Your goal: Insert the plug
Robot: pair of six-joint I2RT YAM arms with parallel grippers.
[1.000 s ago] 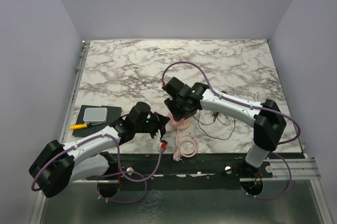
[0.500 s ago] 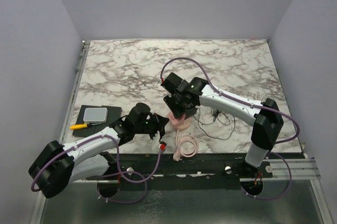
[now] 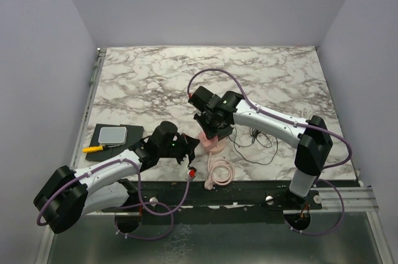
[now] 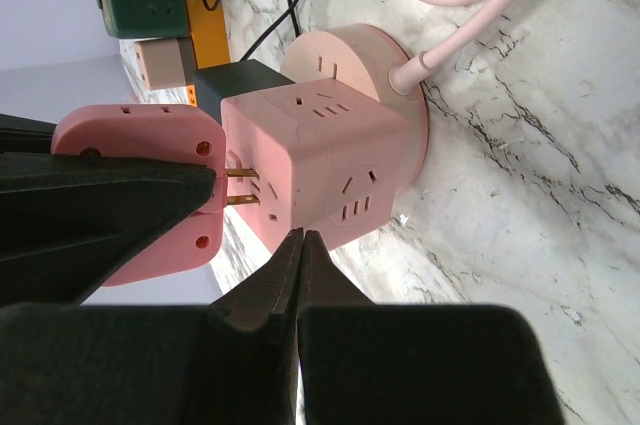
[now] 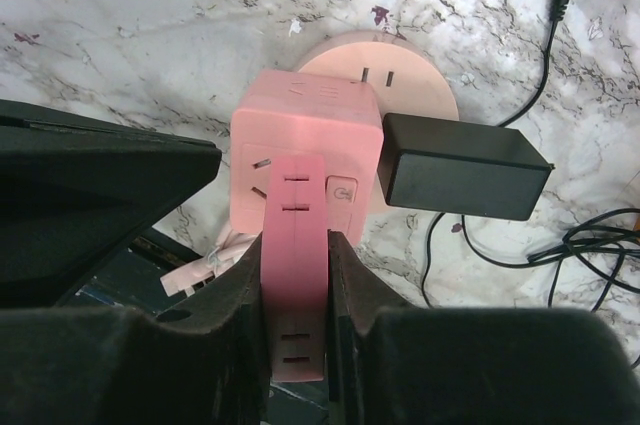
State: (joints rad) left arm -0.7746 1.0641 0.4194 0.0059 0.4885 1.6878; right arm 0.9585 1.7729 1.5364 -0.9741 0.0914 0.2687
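Right pincer [image 5: 297,250]: clenched on the pink plug [image 5: 295,200], with one finger flat against each broad face. I see the plug held edge-on just above the cube socket [image 4: 320,165]. Its two prongs [image 4: 240,185] point down at the top face of the cube. The prong shafts are exposed between the two pink bodies, and I cannot tell whether the tips have entered the slots.

The cube socket stands on a round base [image 4: 365,50] close to the near edge of the desk [image 3: 155,77], about midway across. A black adapter [image 5: 460,177] sits against the cube's right side as the right wrist view shows it.

Left pincer [image 4: 298,245]: clenched on nothing, fingertips together at the cube's lower edge. I cannot confirm contact.

A coiled pink cable [image 3: 219,171] lies on the near side of the base and runs into it. Loose black wires [image 3: 255,140] lie to the right of the cube.
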